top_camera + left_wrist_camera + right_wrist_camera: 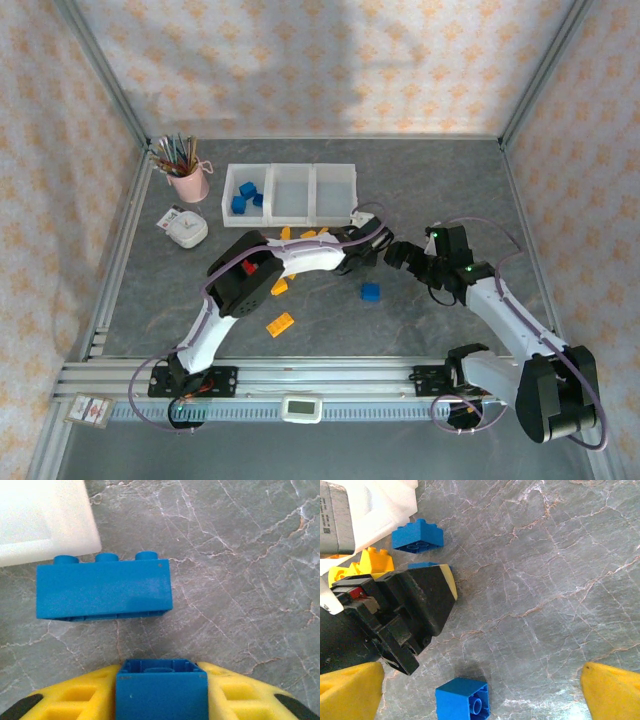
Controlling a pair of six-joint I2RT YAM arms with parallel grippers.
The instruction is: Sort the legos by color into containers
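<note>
Your left claw (161,682) gripped small blue lego (161,700), long blue lego (102,590) just ahead; your right claw (481,680) gaped wide.

Light is bright, soft and even, falling from above. In the top view a broad grey shadow crosses the back wall (300,50). From the left wrist the bin corner (40,520) glares white, blown out; the yellow fingers (240,697) nearest the lens look soft.
</note>
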